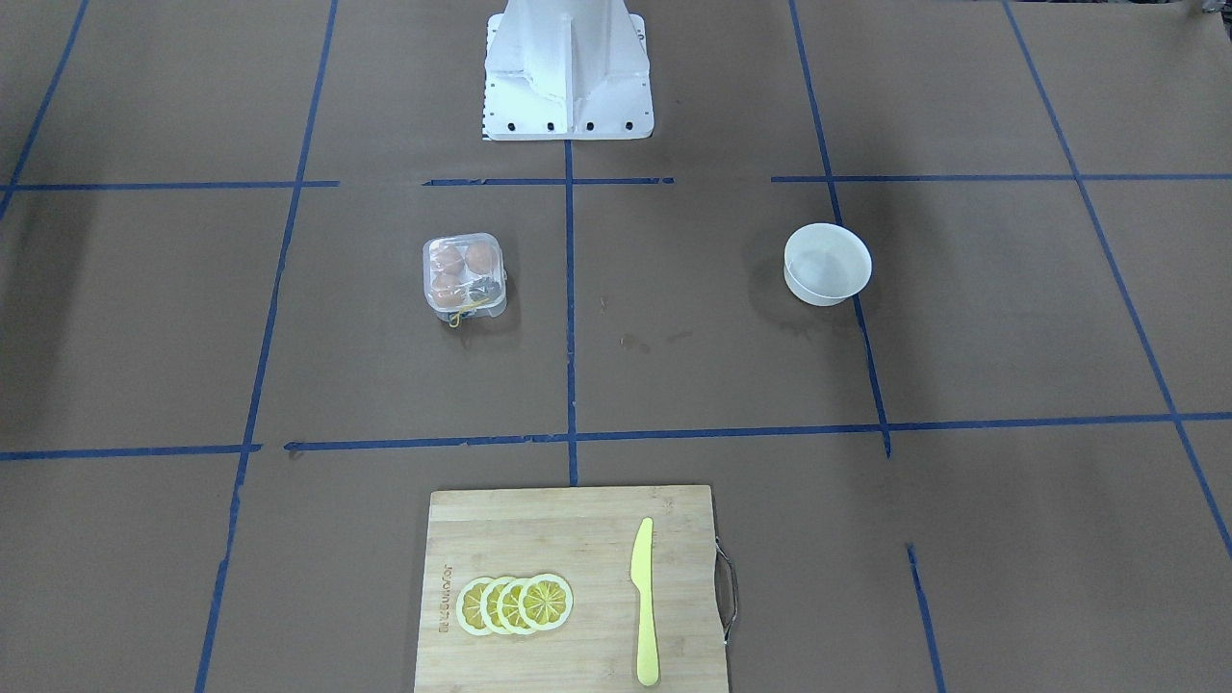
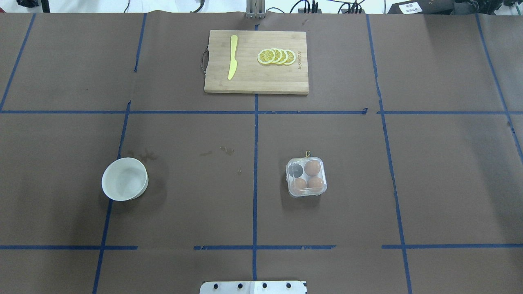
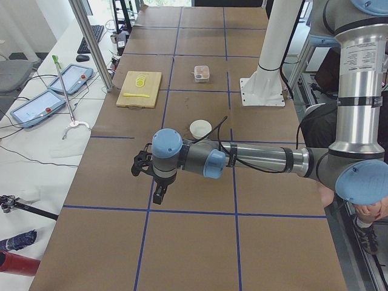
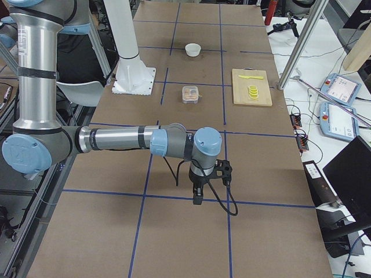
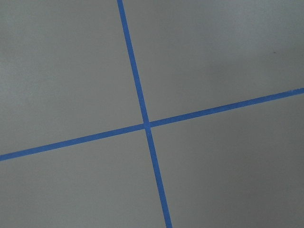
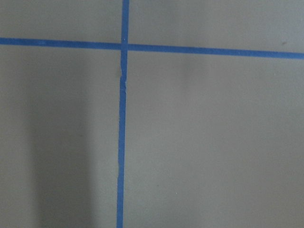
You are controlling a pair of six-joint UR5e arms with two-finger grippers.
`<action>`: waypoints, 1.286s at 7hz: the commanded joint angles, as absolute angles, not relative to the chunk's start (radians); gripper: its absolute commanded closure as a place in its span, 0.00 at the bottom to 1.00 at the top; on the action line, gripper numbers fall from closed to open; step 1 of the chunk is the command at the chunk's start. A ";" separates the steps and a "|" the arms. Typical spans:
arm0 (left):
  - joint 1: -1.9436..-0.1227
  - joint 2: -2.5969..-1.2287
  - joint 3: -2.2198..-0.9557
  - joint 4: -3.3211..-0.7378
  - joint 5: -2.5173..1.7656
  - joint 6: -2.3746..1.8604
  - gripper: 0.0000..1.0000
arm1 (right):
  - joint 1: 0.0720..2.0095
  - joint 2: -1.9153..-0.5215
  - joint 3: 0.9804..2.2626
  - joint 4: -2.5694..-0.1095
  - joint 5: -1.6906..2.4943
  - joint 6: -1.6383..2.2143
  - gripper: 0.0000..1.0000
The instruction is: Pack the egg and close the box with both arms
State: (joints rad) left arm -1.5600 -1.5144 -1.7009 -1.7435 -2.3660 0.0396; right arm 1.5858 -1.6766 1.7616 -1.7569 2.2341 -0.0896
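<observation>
- White metal pedestal base (image 2: 253, 287) at the near table edge, on the centre blue tape line (image 2: 255, 171).
- Left grey metal arm with pale blue joint caps (image 3: 260, 159) reaches out over the table's left end. Its black left gripper (image 3: 159, 197) points down above bare brown paper. Seen only from the side; the fingers are wide open.
- Right grey metal arm (image 4: 116, 139) is posed likewise over the right end. Black right gripper (image 4: 197, 199) points down; fingers likewise wide open.
- Both wrist views: brown paper and crossed tape only.
- Mid-table, robot's right of centre line: small clear plastic four-cell egg box (image 2: 306, 177), lid lying over the tray. Latch state not readable.
- Three orange-brown eggs (image 2: 313, 168) sit in three cells; the fourth cell looks dark.
- Mid-table, robot's left: round white bowl (image 2: 124, 179), well apart from the box.
- Far edge: bamboo cutting board (image 2: 256, 77) carrying a yellow plastic knife (image 2: 233, 57) and four overlapping lemon slices (image 2: 276, 56).
</observation>
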 commanded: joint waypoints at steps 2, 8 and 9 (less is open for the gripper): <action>-1.560 -1.516 -1.661 -1.744 -2.368 0.040 0.00 | 1.588 -1.713 1.766 -1.703 2.235 -0.087 0.00; -1.557 -1.509 -1.647 -1.741 -2.362 0.035 0.00 | 1.579 -1.704 1.766 -1.703 2.240 -0.084 0.00; -1.557 -1.509 -1.646 -1.741 -2.362 0.035 0.00 | 1.575 -1.704 1.766 -1.703 2.240 -0.087 0.00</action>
State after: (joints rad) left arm -1.5570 -1.5097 -1.6471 -1.7416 -2.3629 0.0356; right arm 1.5797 -1.7051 1.7654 -1.7026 2.2394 -0.0851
